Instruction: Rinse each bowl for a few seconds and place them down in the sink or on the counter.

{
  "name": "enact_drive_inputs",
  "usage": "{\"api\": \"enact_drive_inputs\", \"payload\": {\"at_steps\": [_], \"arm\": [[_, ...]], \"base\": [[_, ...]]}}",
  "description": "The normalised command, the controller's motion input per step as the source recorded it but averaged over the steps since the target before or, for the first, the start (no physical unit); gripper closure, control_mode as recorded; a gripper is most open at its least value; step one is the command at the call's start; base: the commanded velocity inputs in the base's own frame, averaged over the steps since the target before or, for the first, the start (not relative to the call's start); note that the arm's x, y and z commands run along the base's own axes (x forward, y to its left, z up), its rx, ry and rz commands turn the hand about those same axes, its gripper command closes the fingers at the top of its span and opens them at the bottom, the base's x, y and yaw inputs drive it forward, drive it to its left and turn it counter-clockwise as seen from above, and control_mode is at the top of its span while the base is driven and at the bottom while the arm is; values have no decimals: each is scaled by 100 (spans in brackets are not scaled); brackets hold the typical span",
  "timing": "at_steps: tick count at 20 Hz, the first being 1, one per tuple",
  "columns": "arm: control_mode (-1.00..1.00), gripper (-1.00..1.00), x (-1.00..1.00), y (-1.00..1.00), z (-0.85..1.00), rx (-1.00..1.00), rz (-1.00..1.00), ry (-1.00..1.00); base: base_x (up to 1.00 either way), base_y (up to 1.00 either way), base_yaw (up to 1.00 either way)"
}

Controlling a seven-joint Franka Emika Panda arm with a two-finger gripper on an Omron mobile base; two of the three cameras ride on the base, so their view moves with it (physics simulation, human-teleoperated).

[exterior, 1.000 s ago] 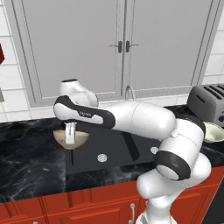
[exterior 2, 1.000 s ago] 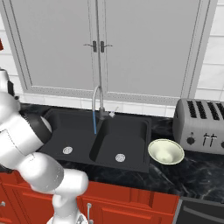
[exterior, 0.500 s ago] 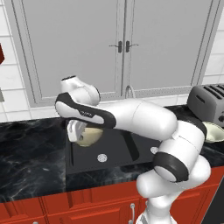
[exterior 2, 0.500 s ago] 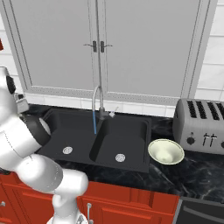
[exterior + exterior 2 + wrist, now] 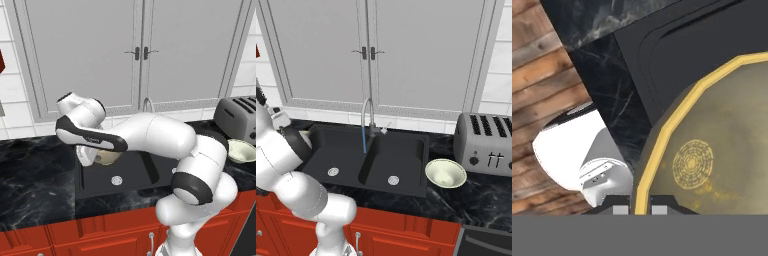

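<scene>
Here, going left to right, the tan bowl (image 5: 106,157) hangs at the left end of the sink (image 5: 127,175), above the left basin and near the counter (image 5: 35,180) edge. The jaws are clenched on its yellow rim, as the hand view shows with the rim running down between the two tips of the gripper (image 5: 641,209). Further right, the faucet (image 5: 367,120) runs a thin stream of water (image 5: 363,140) into the sink near the divider between the basins. The bowl is not under the stream, so it looks to be on its way there. Past the sink's right edge, the cream bowl (image 5: 445,173) sits upright on the counter just beside the toaster (image 5: 487,142), untouched.

The likeliest trouble is the grip: the bowl is held by a thin edge only, so a quick swing or the push of the water could twist it loose and drop it into the basin. The bowl could also knock the faucet as it comes under the spout.

No brand, label or writing can be read anywhere.
</scene>
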Motion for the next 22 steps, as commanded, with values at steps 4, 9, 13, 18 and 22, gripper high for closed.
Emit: {"api": "enact_drive_inputs", "payload": {"at_steps": [4, 9, 13, 18, 22], "arm": [[-100, 100, 0, -34, 0, -15, -2, -2], [-100, 100, 5, -36, -1, -5, -5, 0], [-100, 100, 0, -38, -8, 0, -6, -2], [-100, 100, 0, -34, -14, 0, -7, -8], [-100, 100, 11, -31, -6, 0, -4, -10]], "base": [[0, 0, 0], [0, 0, 0], [0, 0, 0], [0, 0, 0], [0, 0, 0]]}}
